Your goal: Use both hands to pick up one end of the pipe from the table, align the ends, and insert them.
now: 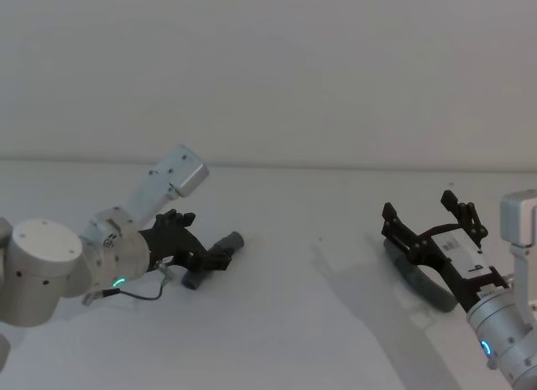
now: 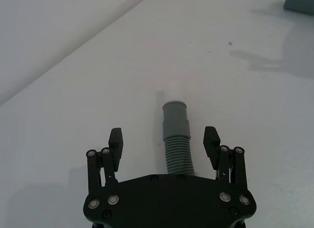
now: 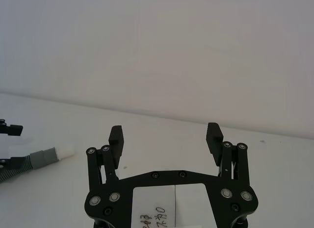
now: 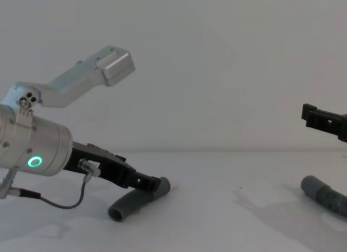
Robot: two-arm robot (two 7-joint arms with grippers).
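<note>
One dark grey ribbed pipe piece (image 2: 176,144) lies on the white table (image 1: 294,323) at the left. Its grey cuff ends in a white spigot tip (image 2: 174,93) pointing away from my left gripper. My left gripper (image 2: 164,136) is open and low over this piece, one finger on each side of the ribbed part without touching it. The head view shows that gripper (image 1: 195,239) and piece (image 1: 226,246) at the left. The other pipe piece (image 1: 419,283) lies at the right, also visible in the chest view (image 4: 325,195). My right gripper (image 1: 424,210) hangs open and empty above it.
The table meets a plain white wall (image 1: 268,71) at the back. A thin cable (image 4: 59,200) loops under the left wrist. In the right wrist view the left pipe piece (image 3: 41,157) lies far across bare table.
</note>
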